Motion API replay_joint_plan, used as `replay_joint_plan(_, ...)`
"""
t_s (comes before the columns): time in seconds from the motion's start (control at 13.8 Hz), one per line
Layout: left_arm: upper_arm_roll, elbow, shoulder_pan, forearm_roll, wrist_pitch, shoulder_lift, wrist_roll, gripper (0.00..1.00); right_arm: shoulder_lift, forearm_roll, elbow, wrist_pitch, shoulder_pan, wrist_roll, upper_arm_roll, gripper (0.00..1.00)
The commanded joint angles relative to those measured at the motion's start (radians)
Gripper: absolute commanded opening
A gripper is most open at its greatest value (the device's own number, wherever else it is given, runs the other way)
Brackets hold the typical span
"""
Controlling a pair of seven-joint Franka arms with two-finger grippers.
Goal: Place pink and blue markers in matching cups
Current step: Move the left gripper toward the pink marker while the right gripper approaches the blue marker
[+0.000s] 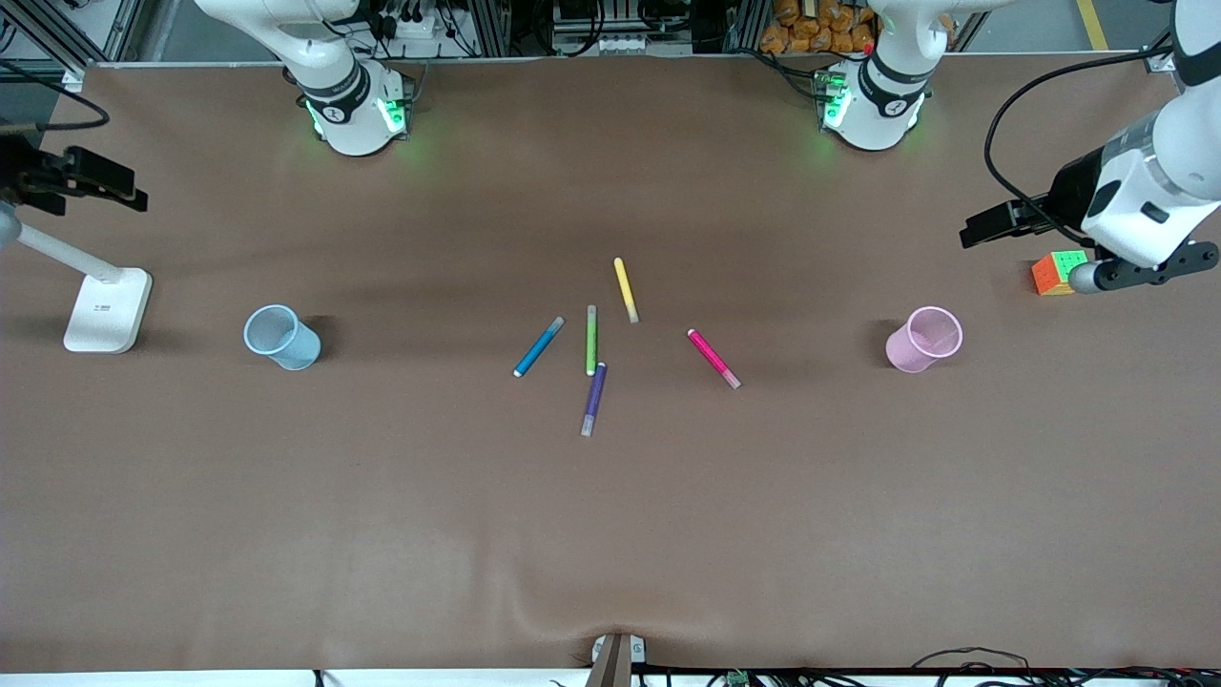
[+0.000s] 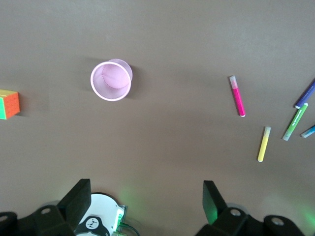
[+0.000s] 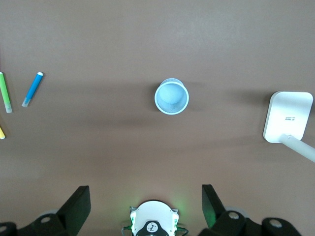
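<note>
The pink marker (image 1: 713,358) and the blue marker (image 1: 539,346) lie flat near the table's middle, apart from each other. The pale pink cup (image 1: 923,339) stands upright toward the left arm's end. The pale blue cup (image 1: 282,337) stands toward the right arm's end. Both cups look empty. My left gripper (image 2: 145,199) is open and empty, held high over the left arm's end; its wrist view shows the pink cup (image 2: 111,80) and pink marker (image 2: 237,96). My right gripper (image 3: 145,201) is open and empty, high over the right arm's end; its wrist view shows the blue cup (image 3: 172,96) and blue marker (image 3: 33,89).
A green pen (image 1: 590,340), a yellow pen (image 1: 626,289) and a purple pen (image 1: 594,398) lie between the two markers. A coloured cube (image 1: 1058,272) sits at the left arm's end. A white lamp base (image 1: 108,310) stands at the right arm's end.
</note>
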Motion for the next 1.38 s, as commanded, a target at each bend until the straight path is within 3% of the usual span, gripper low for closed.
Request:
replay_joint_plan(0.0, -0.005, -0.005, 0.001, -0.030, -0.013, -0.002, -0.052, 1.00, 0.036, -0.004, 0.028, -0.016, 0.005, -0.005, 0.000, 1.00)
replay_joint_plan(0.22, -0.005, -0.011, -0.002, -0.056, -0.014, 0.010, -0.102, 1.00, 0.098, -0.015, 0.013, -0.017, 0.004, -0.006, 0.000, 1.00)
replay_joint_plan(0.8, -0.016, -0.010, -0.034, -0.088, -0.008, 0.064, -0.210, 1.00, 0.143, -0.021, -0.040, -0.008, -0.009, -0.011, -0.005, 1.00)
replay_joint_plan(1.3, -0.023, -0.011, -0.038, -0.088, 0.009, 0.099, -0.216, 1.00, 0.143, 0.007, -0.076, -0.030, 0.016, 0.196, -0.004, 1.00)
